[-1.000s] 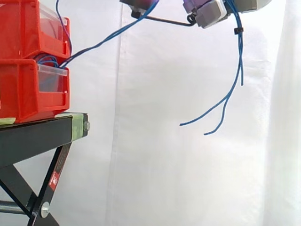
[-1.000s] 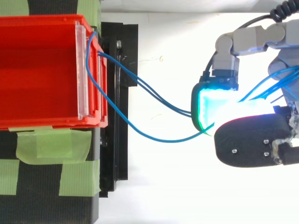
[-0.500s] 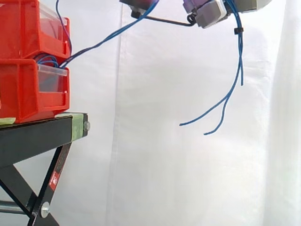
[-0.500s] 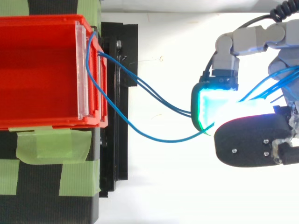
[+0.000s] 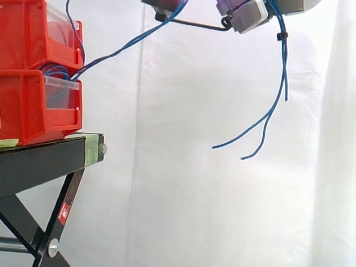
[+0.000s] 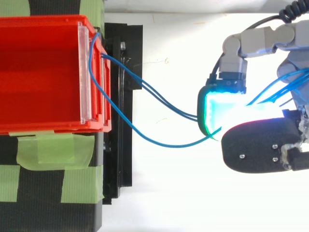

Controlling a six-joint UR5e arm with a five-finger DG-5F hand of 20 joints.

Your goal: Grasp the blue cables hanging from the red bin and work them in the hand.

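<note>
Blue cables [image 6: 154, 96] run from the front of the red bin [image 6: 43, 72] across the gap to my hand [image 6: 256, 145] at the right. The hand is shut on the cables, pinching them between a cyan-glowing fingertip pad [image 6: 217, 108] and a black pad. In the side view the cables [image 5: 122, 50] rise from the stacked red bins [image 5: 39, 83] to the hand [image 5: 247, 14] at the top edge. Their loose ends [image 5: 275, 105] hang down below the hand, held together by a small black tie.
The bins stand on a black stand [image 5: 50, 161] with green tape [image 6: 58, 150] on its top. A white curtain [image 5: 222, 194] hangs behind. Open space lies below and to the right of the stand.
</note>
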